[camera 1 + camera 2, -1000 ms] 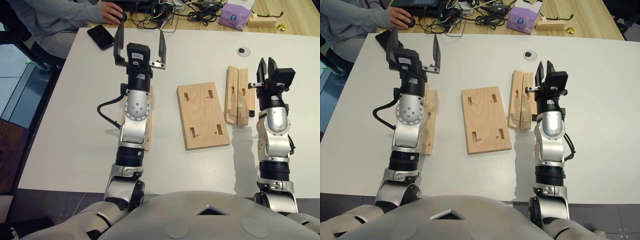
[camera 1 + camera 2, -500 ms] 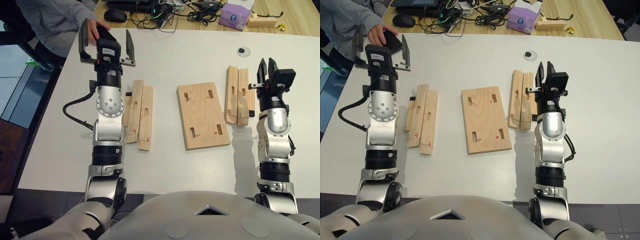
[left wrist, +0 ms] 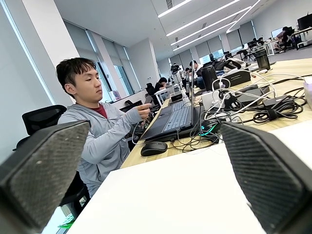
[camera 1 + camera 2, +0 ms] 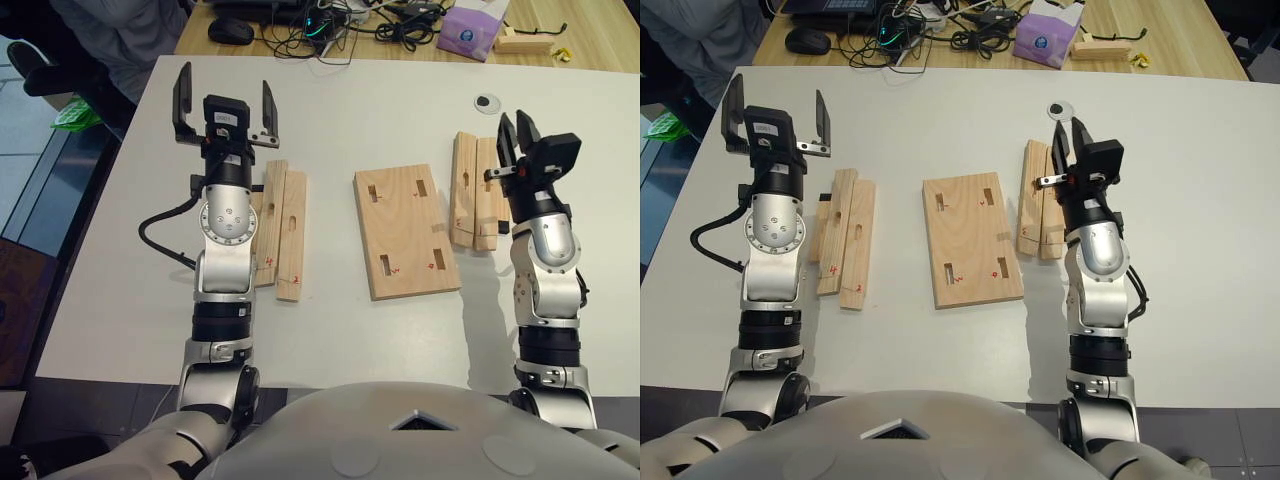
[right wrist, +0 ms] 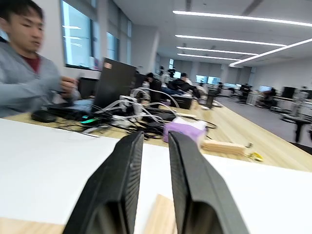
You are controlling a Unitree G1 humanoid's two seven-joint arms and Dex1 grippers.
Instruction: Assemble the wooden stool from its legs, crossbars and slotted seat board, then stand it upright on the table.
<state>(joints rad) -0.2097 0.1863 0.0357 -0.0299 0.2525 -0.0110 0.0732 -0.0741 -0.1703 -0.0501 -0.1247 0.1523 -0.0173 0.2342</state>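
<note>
Note left gripper [image 4: 225, 88] at upper left, fingers wide apart, empty, just beside left leg pair [image 4: 278, 228]. Note right gripper [image 4: 516, 122], narrow gap, empty, at right leg pair [image 4: 474, 198]. Find slotted seat board [image 4: 405, 232] flat at centre. Expect shoved legs if lowered so narrow. Compare half a second back: right gripper now tilted leftward, left gripper shifted slightly right.

Swung out toward 9 o'clock with the left gripper [image 4: 225, 82], baring the left leg pieces [image 4: 281, 225]; tipped toward 11 o'clock with the right gripper [image 4: 516, 123] above the right leg pieces [image 4: 472, 190].
</note>
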